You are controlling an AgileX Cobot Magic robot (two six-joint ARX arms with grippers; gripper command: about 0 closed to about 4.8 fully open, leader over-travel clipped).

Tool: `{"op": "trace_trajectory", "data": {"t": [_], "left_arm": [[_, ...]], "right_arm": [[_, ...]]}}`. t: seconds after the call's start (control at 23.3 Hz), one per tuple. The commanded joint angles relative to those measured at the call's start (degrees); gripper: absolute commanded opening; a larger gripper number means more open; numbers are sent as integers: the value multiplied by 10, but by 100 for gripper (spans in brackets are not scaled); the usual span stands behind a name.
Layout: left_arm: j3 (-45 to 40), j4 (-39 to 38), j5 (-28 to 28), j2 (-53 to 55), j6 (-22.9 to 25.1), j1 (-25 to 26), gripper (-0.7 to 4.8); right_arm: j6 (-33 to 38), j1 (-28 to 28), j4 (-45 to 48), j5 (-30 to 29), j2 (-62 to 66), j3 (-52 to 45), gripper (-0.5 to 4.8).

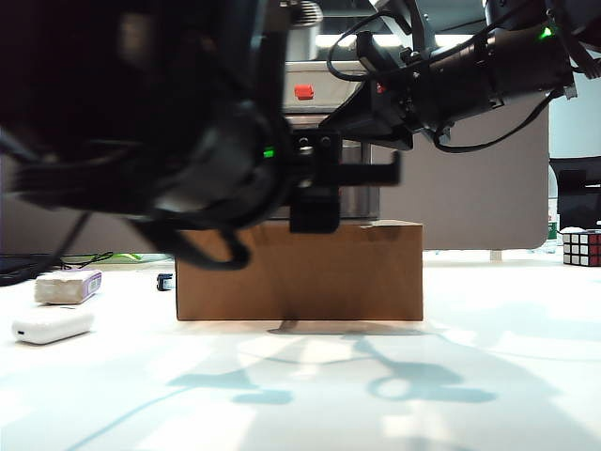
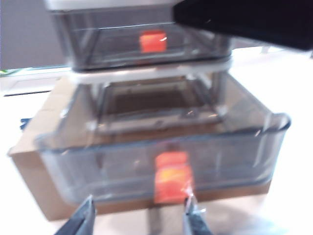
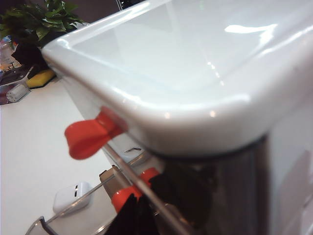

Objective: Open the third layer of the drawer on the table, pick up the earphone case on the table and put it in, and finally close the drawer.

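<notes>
While the third layer (image 2: 161, 161) stands pulled out of the drawer (image 2: 146, 63), your left hand (image 2: 139, 220) sits just in front of that layer's red-orange handle (image 2: 171, 178), its two fingers (image 2: 80, 223) spread to either side of the handle and gripping nothing. You can see through the smoky grey walls that the pulled-out tier holds nothing visible, and the tier above it remains shut with its own handle (image 2: 152, 41) facing you. The drawer rests on a brown cardboard box (image 1: 300, 272), which stands on the white surface (image 1: 376, 395). Well to the left of the box, as the exterior view shows it, the earphone case (image 1: 52, 325) lies flat on the surface, with a greyish block bearing a purple label (image 1: 68, 286) just behind it. Your right arm (image 1: 470, 75) reaches in from the right toward the top of the drawer; the right wrist view shows only the drawer's white top edge (image 3: 195, 88) very close, and the right hand is pressed together, holding nothing. A colour cube (image 1: 581, 248) sits far right of the box.
</notes>
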Motion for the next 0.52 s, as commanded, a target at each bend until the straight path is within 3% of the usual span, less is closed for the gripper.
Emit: {"op": "trace_trajectory", "data": {"t": [0.04, 0.21, 0.3, 0.34, 0.39, 0.43, 0.52], "left_arm": [[-36, 2, -6, -58, 0, -18, 184], [-88, -82, -7, -189, -1, -55, 182], [-104, -242, -6, -316, -18, -54, 178], [-103, -364, 4, -394, -45, -36, 178], [-103, -436, 33, -441, -64, -14, 172], [-103, -539, 111, -510, -99, 35, 144], [-103, -633, 283, -585, -117, 146, 110]], "right_arm": [[-1, 0, 9, 1, -2, 3, -6], [-1, 0, -9, 0, -2, 3, -5], [-1, 0, -30, -5, -2, 3, -5], [-1, 0, -38, -12, -2, 3, -5], [-1, 0, -42, -21, -2, 3, -5], [-1, 0, -42, -24, -2, 3, -5], [2, 0, -41, -27, -2, 3, -5]]}}
